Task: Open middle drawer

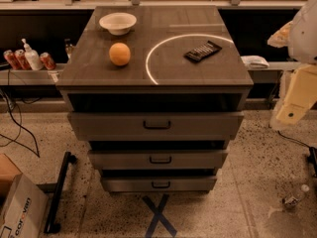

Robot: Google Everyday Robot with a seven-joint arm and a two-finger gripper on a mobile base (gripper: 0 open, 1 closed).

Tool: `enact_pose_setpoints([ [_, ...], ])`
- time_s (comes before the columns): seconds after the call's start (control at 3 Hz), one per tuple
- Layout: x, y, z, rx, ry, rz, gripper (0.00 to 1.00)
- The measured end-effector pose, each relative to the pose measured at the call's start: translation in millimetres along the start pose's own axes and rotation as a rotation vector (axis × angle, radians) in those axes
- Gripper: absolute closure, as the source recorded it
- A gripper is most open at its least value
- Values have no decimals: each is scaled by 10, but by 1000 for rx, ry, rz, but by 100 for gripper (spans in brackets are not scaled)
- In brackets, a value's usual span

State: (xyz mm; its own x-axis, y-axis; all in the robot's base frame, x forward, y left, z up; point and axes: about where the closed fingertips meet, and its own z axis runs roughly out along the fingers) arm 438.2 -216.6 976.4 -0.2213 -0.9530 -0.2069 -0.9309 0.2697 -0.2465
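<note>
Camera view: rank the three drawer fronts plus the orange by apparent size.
1. top drawer front
2. middle drawer
3. bottom drawer front
4. orange
The fronts sit at different distances from the camera, so their ranking is unsure. The end effector hangs at the right edge, away from the drawers.

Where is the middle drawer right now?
In the camera view, the middle drawer sits centre frame, between the larger top drawer and the smaller bottom drawer. The gripper hangs at the right edge, apart from the drawers.
</note>
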Motion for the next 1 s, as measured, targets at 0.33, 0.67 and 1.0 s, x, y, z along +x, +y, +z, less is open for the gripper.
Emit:
enact_pose_setpoints([
  [0.33,0,0,0,0,0,0,0],
  [0.67,-4,50,72,24,-4,13,0],
  [1.0,7,131,232,34,7,26,0],
])
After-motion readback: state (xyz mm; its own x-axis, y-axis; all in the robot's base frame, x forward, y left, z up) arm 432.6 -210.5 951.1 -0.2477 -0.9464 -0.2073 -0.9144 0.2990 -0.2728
